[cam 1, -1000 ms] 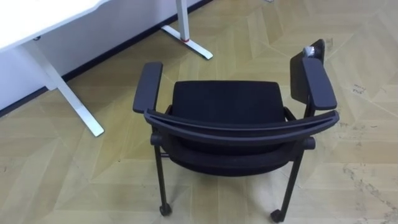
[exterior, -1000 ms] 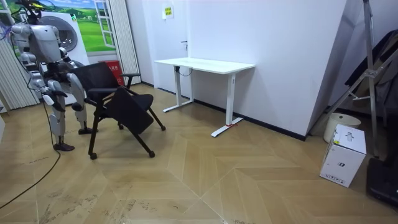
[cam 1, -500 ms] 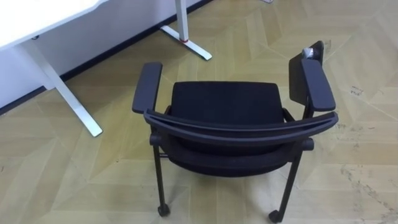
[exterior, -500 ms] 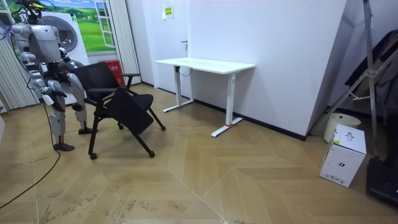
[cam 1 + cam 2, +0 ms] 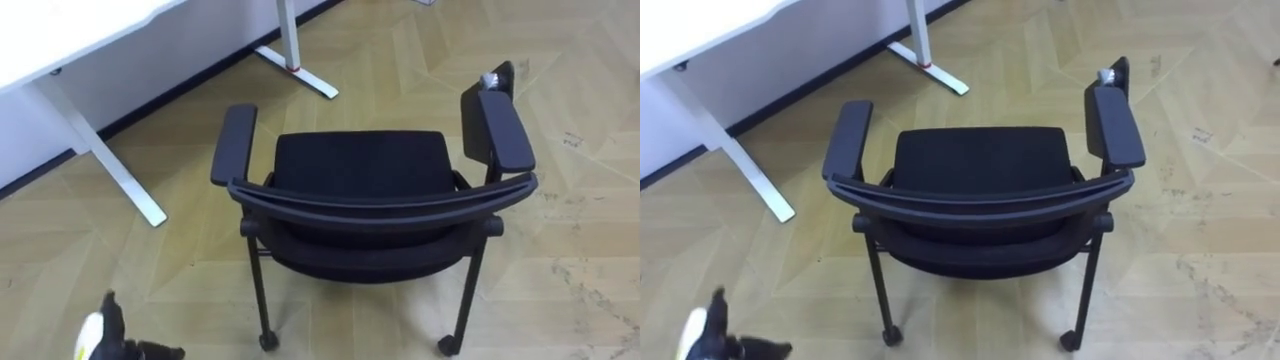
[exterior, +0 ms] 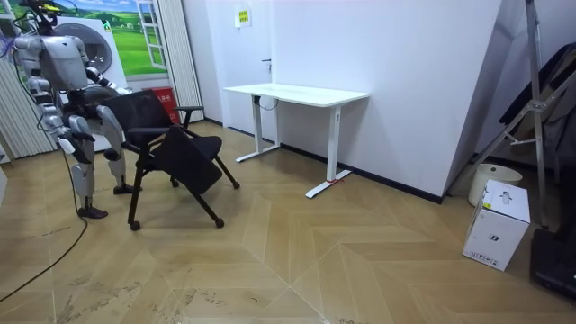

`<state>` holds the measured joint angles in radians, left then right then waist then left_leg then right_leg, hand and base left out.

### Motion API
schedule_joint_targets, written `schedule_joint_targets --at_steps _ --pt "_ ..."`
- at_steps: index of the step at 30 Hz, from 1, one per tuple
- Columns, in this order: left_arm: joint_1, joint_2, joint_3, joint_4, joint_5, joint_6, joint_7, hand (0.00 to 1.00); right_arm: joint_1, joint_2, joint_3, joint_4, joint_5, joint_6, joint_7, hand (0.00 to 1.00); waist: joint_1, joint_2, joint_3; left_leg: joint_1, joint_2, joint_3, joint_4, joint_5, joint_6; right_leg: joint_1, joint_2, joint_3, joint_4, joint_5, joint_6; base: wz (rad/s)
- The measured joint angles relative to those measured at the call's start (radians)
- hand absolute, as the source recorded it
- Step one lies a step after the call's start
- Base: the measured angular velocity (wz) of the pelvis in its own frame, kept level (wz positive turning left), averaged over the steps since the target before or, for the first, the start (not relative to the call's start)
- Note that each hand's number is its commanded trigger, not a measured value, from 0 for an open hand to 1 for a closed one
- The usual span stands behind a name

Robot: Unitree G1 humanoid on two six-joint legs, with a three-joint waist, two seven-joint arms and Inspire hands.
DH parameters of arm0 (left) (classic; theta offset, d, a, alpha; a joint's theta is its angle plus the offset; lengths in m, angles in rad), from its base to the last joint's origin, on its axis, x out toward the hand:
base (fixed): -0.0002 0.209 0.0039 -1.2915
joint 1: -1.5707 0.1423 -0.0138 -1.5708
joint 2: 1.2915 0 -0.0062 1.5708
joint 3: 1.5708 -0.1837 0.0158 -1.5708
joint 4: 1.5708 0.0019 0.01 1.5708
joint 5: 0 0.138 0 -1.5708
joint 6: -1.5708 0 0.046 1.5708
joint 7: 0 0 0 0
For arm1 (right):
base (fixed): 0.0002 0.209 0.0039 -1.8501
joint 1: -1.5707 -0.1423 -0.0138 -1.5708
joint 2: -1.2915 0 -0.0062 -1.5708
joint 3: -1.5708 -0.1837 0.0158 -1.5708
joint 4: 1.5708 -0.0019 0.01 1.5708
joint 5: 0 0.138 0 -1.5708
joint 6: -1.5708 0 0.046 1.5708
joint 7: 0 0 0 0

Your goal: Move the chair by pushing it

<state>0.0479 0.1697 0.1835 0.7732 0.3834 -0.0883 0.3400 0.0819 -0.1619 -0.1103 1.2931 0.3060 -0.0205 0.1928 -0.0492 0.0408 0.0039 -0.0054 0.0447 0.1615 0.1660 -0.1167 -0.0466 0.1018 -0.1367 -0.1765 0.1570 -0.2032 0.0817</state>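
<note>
1. Left eye view showed the chair [image 5: 360,170] on the wood floor [image 5: 560,250], just in front of the robot and near the white surface [image 5: 60,30].
2. I think a good push needed both hands on the top bar [image 5: 380,205], one each side, slow and even, so the wheels [image 5: 266,341] rolled straight.
3. The left hand [image 5: 118,345] was low, apart from the chair. It was wide open.
4. The chair's back was toward the robot and its seat faced the surface. The top bar ran left to right.

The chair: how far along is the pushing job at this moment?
Done: the robot stands right behind the chair, facing its backrest. In hand: the left hand is at the lower left, not touching it. Left: reach the backrest and push, probably toward the white desk.
</note>
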Motion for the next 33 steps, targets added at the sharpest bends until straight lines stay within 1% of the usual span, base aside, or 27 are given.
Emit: schedule_joint_targets --at_steps 1,2,3,5,7,9,11,12,14,15,16,19,21,23,24,27,29,33 --pt "0.0 0.004 0.002 -0.041 0.053 0.001 0.009 0.0 -0.001 -0.001 -0.003 -0.001 -0.005 0.0 0.0 0.0 -0.001 0.003 -0.0025 0.0 0.0 0.0 0.0 0.0 0.0 0.0 0.0 0.0 0.0 0.0 0.0 0.0" --pt "0.0 0.004 -0.001 -0.095 0.1 0.0 0.013 0.0 -0.002 -0.001 -0.008 -0.004 -0.005 0.0 0.002 0.0 -0.003 0.005 -0.0032 0.0 0.0 0.0 0.0 0.0 0.0 0.0 0.0 0.0 0.0 0.0 0.0 0.0" --pt "0.0 0.004 -0.005 -0.122 0.121 0.0 0.015 0.0 -0.001 -0.001 -0.01 -0.004 -0.004 0.0 0.004 0.0 -0.004 0.004 -0.0032 0.0 0.0 0.0 0.0 0.0 0.0 0.0 0.0 0.0 0.0 0.0 0.0 0.0" --pt "-0.002 0.005 -0.027 -0.203 0.186 -0.001 0.027 0.0 -0.001 -0.001 -0.009 -0.002 0.002 0.0 0.007 0.0 -0.005 0.003 -0.0021 0.003 0.0 0.0 0.0 0.0 0.0 0.002 0.0 0.003 0.0 0.0 0.0 0.0" --pt "-0.002 0.007 -0.053 -0.227 0.228 -0.002 0.036 0.0 0.0 -0.001 -0.006 0.002 0.008 0.0 0.007 0.0 -0.006 0.001 -0.001 0.007 0.0 0.0 0.0 0.0 0.0 0.004 0.0 0.006 0.0 0.0 0.0 -0.04" --pt "-0.002 0.007 -0.087 -0.25 0.282 0.004 0.039 0.0 -0.001 -0.001 0.0 0.005 0.027 0.0 0.007 0.0 -0.011 0.001 -0.0003 0.009 0.0 0.0 0.0 0.0 0.0 0.004 0.0 0.007 0.002 0.0 0.0 -0.02" --pt "0.002 0.006 -0.117 -0.325 0.359 0.017 0.037 0.0 -0.006 0.0 -0.002 0.023 0.038 0.001 0.011 0.0 -0.018 -0.005 0.0031 0.006 0.0 0.0 0.0 -0.001 0.0 -0.001 0.0 0.007 -0.003 0.0 0.0 0.0" --pt "0.005 0.006 -0.12 -0.351 0.373 0.018 0.037 0.0 -0.008 0.0 -0.003 0.024 0.039 0.002 0.013 0.0 -0.021 -0.006 0.0035 0.005 0.0 0.0 0.0 -0.001 0.0 -0.002 0.0 0.007 -0.004 0.0 0.0 0.0" --pt "0.008 0.006 -0.131 -0.448 0.422 0.018 0.038 0.0 -0.023 0.001 -0.001 0.029 0.038 0.002 0.022 0.0 -0.033 -0.008 0.0033 -0.002 0.0 -0.001 0.0 -0.001 0.0 -0.009 0.0 0.008 -0.004 0.001 0.001 0.0" --pt "0.007 0.006 -0.134 -0.463 0.434 0.018 0.041 0.0 -0.025 0.002 0.001 0.031 0.039 0.002 0.025 0.0 -0.034 -0.009 0.0025 -0.002 0.0 -0.001 0.0 -0.001 0.001 -0.008 0.0 0.008 -0.004 0.001 0.001 0.0" --pt "0.007 0.006 -0.147 -0.48 0.445 0.018 0.042 0.0 -0.027 0.002 0.003 0.035 0.039 0.002 0.03 0.0 -0.036 -0.008 -0.0009 -0.001 0.0 -0.001 0.0 -0.001 0.001 -0.005 0.0 0.007 -0.001 0.002 0.001 0.0" --pt "0.007 0.004 -0.192 -0.494 0.471 0.018 0.043 0.0 -0.024 0.002 0.003 0.035 0.037 0.001 0.031 0.0 -0.041 -0.008 -0.0015 0.0 0.0 0.0 0.0 -0.001 0.001 -0.005 0.0 0.008 0.0 0.003 0.001 0.0" --pt "0.007 0.001 -0.212 -0.495 0.483 0.018 0.043 0.0 -0.025 0.002 0.003 0.035 0.034 0.001 0.033 0.0 -0.041 -0.011 0.0005 -0.001 0.0 0.0 0.0 -0.001 0.001 -0.006 0.0 0.008 0.0 0.003 0.0 0.0" --pt "0.007 0.0 -0.228 -0.502 0.492 0.02 0.04 0.0 -0.025 0.002 0.003 0.034 0.024 0.001 0.04 0.0 -0.045 -0.019 0.0026 -0.001 0.0 0.0 0.0 -0.001 0.001 -0.005 0.0 0.008 0.0 0.003 0.0 0.0" --pt "0.007 0.0 -0.229 -0.503 0.503 0.02 0.038 0.0 -0.025 0.003 0.004 0.034 0.022 0.001 0.041 0.0 -0.045 -0.021 0.0024 -0.001 0.0 0.0 0.0 -0.001 0.001 -0.005 0.0 0.007 0.0 0.003 0.0 0.0" --pt "0.007 0.0 -0.248 -0.51 0.547 0.036 0.028 0.0 -0.03 0.003 0.012 0.035 0.013 0.001 0.039 0.0 -0.049 -0.026 0.0 -0.001 0.0 -0.001 0.0 -0.001 0.001 -0.005 0.0 0.007 0.001 0.004 0.0 0.0" --pt "0.007 0.001 -0.279 -0.51 0.591 0.048 0.018 0.0 -0.03 0.003 0.017 0.034 0.012 0.001 0.037 0.0 -0.056 -0.025 -0.0006 -0.002 0.0 -0.001 0.001 -0.001 0.001 -0.005 0.0 0.006 0.002 0.004 0.0 0.0" --pt "0.004 0.0 -0.32 -0.511 0.659 0.048 0.017 0.0 -0.032 0.003 0.02 0.034 0.012 0.0 0.028 0.0 -0.057 -0.019 -0.0043 -0.002 0.0 -0.001 0.001 -0.001 0.001 -0.009 0.0 0.009 0.008 0.004 0.0 0.0"
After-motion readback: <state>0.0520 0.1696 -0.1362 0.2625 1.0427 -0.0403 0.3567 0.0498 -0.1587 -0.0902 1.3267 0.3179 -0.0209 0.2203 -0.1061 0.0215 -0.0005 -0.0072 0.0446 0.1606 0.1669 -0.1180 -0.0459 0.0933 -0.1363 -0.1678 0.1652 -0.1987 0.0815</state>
